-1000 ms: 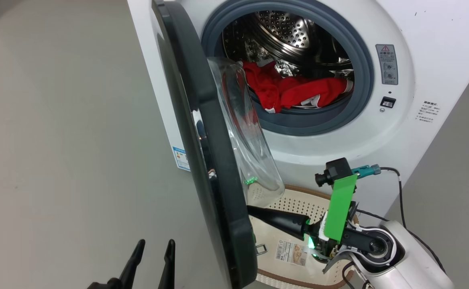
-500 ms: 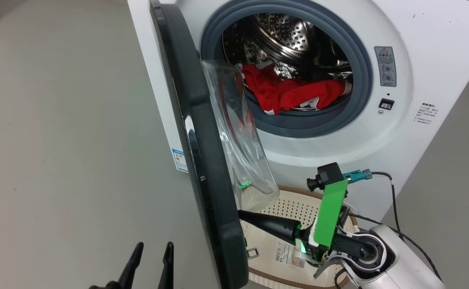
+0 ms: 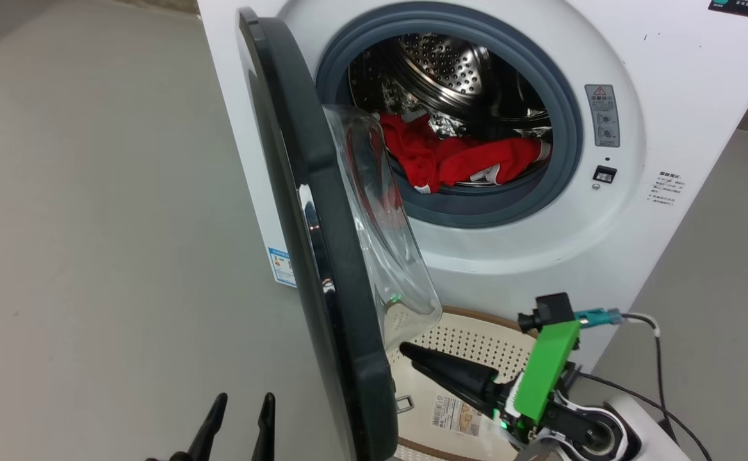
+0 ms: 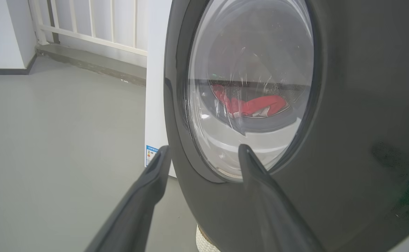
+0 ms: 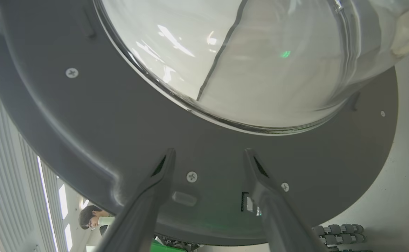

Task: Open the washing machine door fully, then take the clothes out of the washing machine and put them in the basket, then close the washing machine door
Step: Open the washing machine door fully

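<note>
Here's the washing machine (image 3: 540,256), big and white, its drum mouth uncovered. The washing machine door (image 3: 323,256) stands swung out from the machine's front, edge-on to the head camera, with the glass bowl facing the drum. The clothes (image 3: 463,160), red with white trim, lie heaped low in the machine's drum. The basket (image 3: 476,333) sits on the floor at the machine's foot, below the drum mouth. The right end effector (image 3: 408,357) hovers over it, fingers parted and empty, tips just beside the door's inner rim. The left end effector (image 3: 243,398) is out front of the machine, on the door's outer side, spread wide, holding nothing
</note>
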